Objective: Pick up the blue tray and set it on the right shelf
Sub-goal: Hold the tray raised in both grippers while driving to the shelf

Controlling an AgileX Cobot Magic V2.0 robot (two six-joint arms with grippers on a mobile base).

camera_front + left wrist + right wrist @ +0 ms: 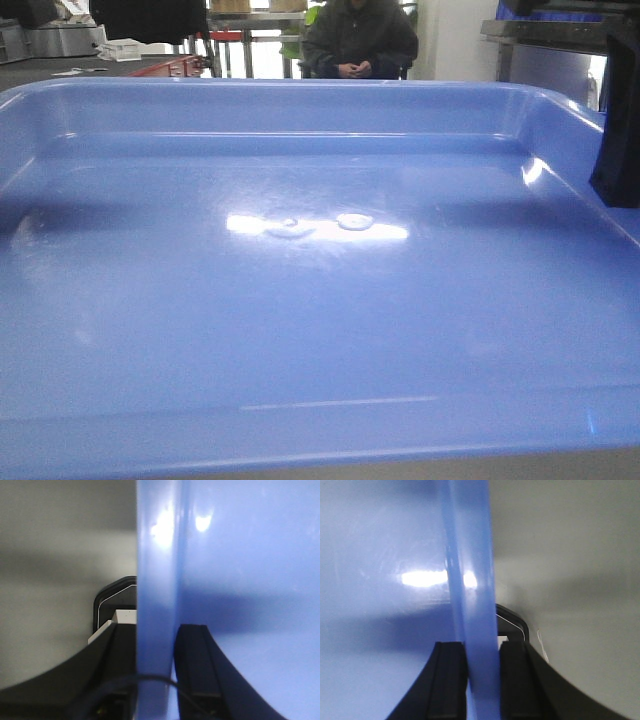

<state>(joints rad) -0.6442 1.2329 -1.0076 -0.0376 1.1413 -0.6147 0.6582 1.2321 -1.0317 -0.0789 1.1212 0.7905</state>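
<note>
The blue tray [300, 300] fills the front view, glossy and empty, held about level. In the left wrist view my left gripper [157, 627] is shut on the tray's left rim [156, 555], one black finger [192, 660] inside the tray and one outside. In the right wrist view my right gripper [481, 645] is shut on the tray's right rim [470, 580] in the same way. A dark part of the right arm [617, 130] shows at the tray's right edge. A stainless steel shelf edge [545, 35] shows at the top right, beyond the tray.
A person in dark clothes [358, 40] sits at the back centre. A dark table [60, 70] with a white basket [120, 48] and a red object [172, 66] stands at the back left. A light grey surface [50, 555] lies below the tray.
</note>
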